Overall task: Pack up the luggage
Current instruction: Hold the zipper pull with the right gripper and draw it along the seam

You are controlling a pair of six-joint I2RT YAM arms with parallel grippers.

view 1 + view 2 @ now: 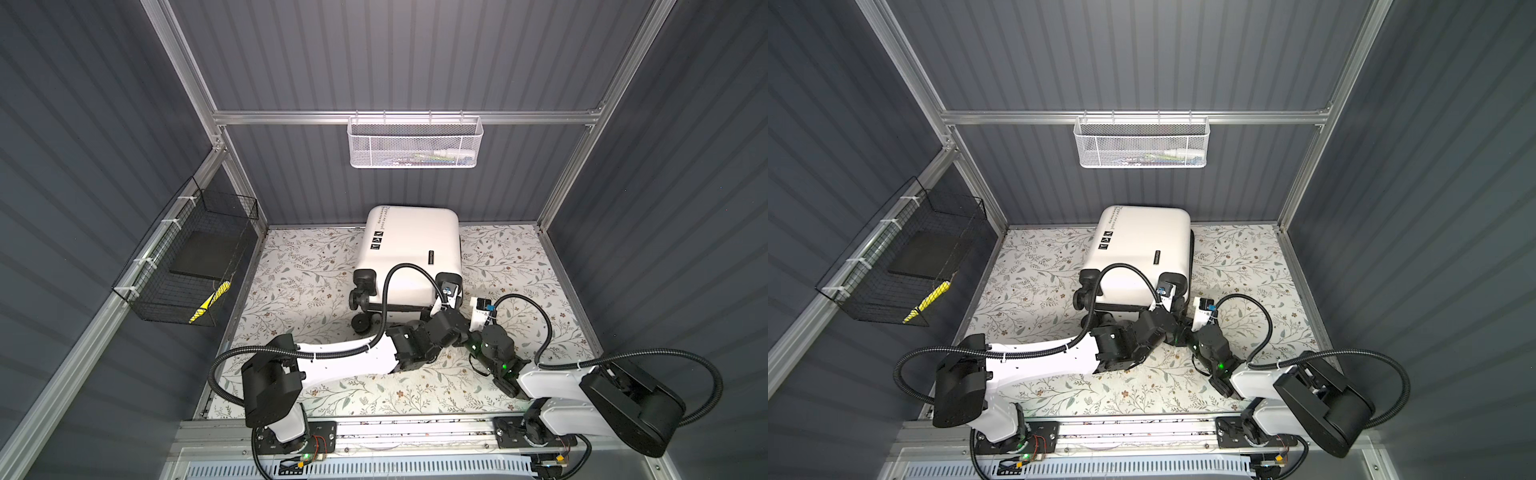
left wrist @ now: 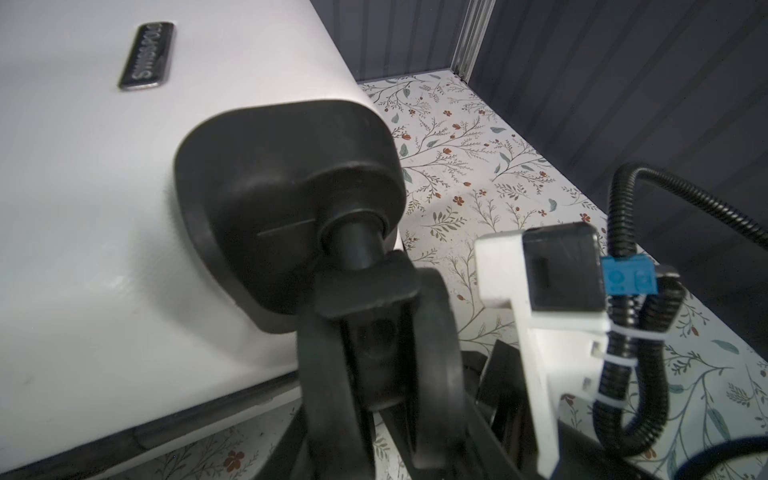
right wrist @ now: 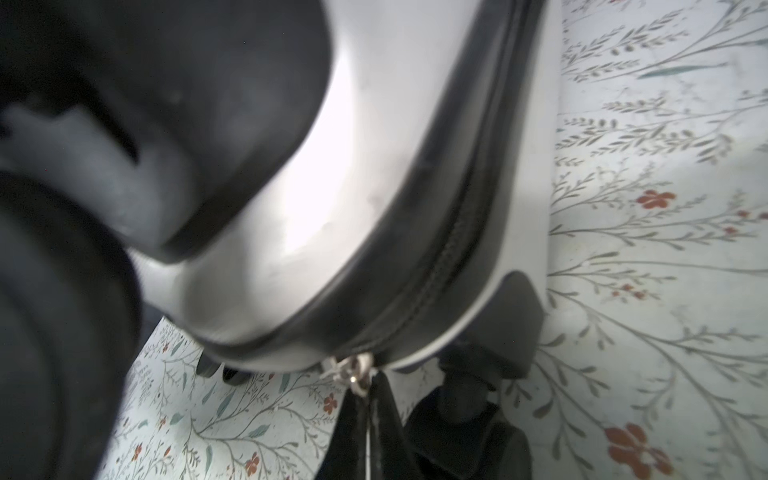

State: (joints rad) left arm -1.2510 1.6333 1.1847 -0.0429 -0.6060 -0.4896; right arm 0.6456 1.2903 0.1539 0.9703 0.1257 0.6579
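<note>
Packing has barely begun. The luggage (image 1: 409, 245) lies flat and zipped closed at the middle of the worktop's (image 1: 299, 270) back edge, wheels toward the front; opening and filling it are left. The left tool (image 2: 386, 432) appears clamped on 1 spinner wheel (image 2: 374, 353). The right tool (image 3: 368, 424) is pinched tight on the zipper pull (image 3: 353, 372). The shell is glossy white with black script and trim.

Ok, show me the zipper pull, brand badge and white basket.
zipper pull (image 3: 353, 372): right wrist view, metal ring
brand badge (image 2: 146, 56): left wrist view, plate centre
white basket (image 1: 411, 147): in a top view, front wall
</note>
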